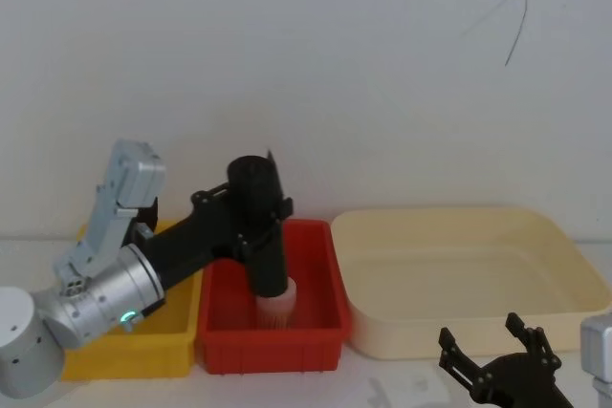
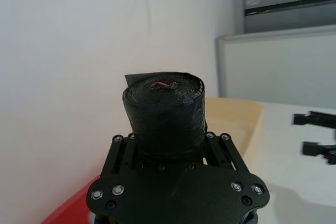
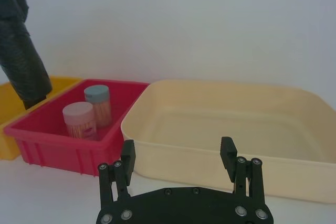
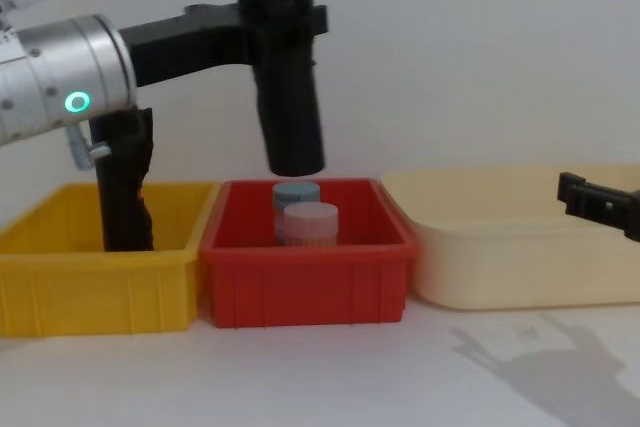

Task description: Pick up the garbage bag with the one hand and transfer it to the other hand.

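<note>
Left gripper (image 4: 287, 22) is pinching the garbage bag (image 4: 290, 107) up above the red bin (image 4: 305, 287). Right gripper (image 3: 177, 149) hangs low, fingers (image 3: 128, 156) spread.

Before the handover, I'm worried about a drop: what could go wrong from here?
The left gripper holds the garbage bag near its top, over the jars in the red bin; a slip would drop it onto them. The right gripper, open, low by the cream tray, might clip its rim.

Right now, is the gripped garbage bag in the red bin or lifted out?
Lifted out. The left gripper is shut on the garbage bag, and its lower end hangs clear above the jars in the red bin.
</note>
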